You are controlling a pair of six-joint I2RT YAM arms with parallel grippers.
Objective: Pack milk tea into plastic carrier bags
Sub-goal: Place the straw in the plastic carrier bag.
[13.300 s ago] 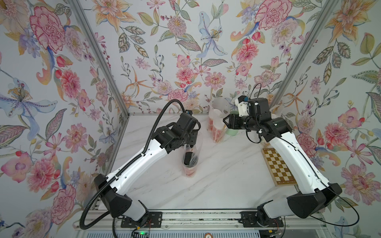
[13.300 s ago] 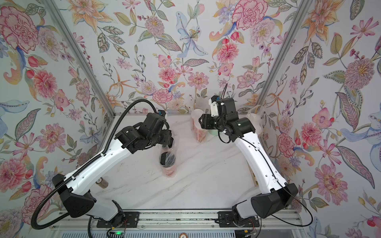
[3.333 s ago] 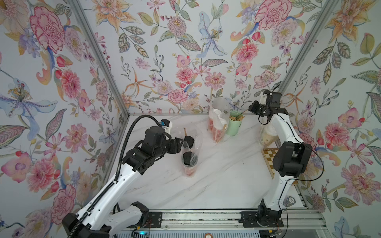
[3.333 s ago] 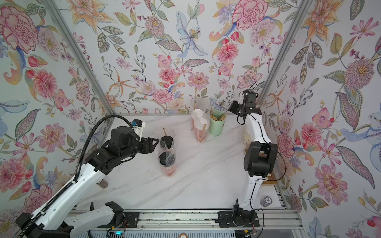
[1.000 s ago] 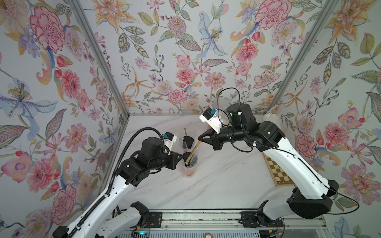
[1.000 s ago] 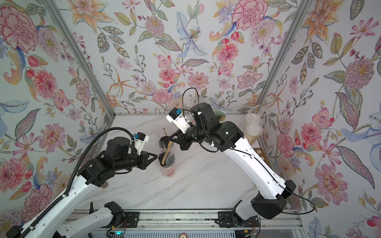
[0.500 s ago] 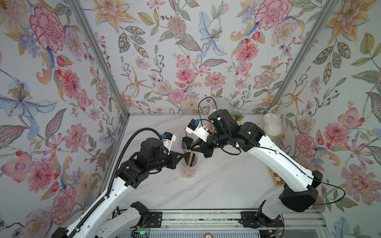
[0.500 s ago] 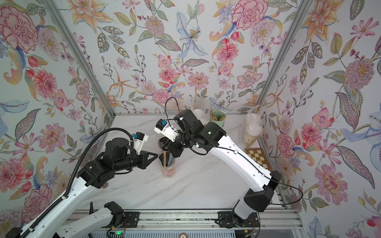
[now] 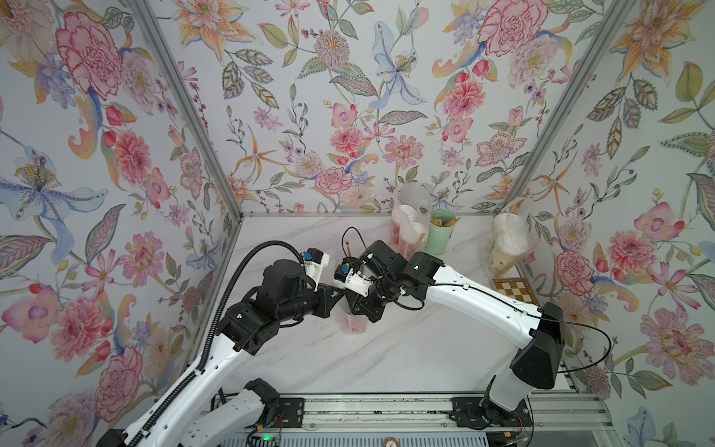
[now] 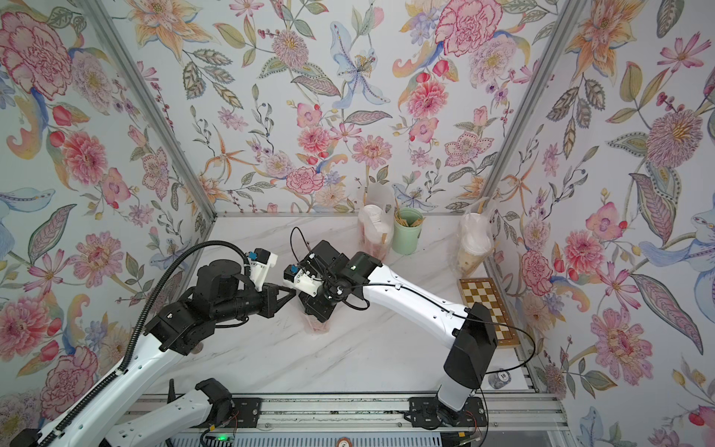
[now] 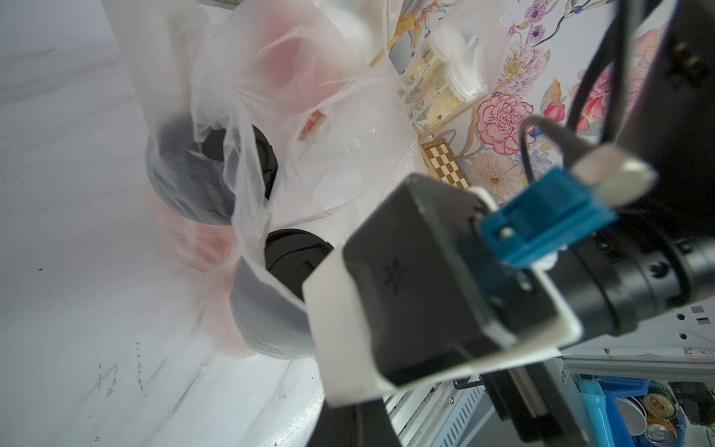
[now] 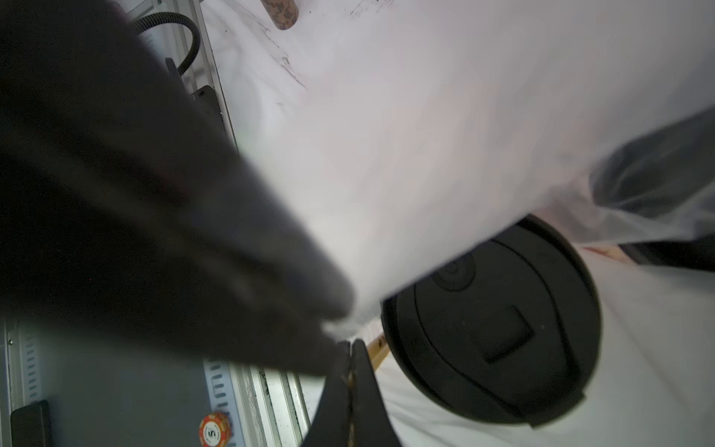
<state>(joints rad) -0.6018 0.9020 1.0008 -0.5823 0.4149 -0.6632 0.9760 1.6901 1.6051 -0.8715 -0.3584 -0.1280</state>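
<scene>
In mid-table a plastic carrier bag holds two red-orange milk tea cups with black lids. In both top views my left gripper reaches in from the left. It is shut, with the bag's film stretching away from its tip. My right gripper hangs over the bag's mouth, right beside a black lid. It is shut on a brown straw. In the top views its wrist hides the lids.
At the back, a packed bag of red cups stands next to a mint-green cup of straws. A packed bag of clear cups leans in the right corner. A small chessboard lies by the right wall. A poker chip lies off the table's front edge.
My right arm has swung left and down with the straw, from right of the bag to directly over its mouth. My left gripper has stayed at the bag.
</scene>
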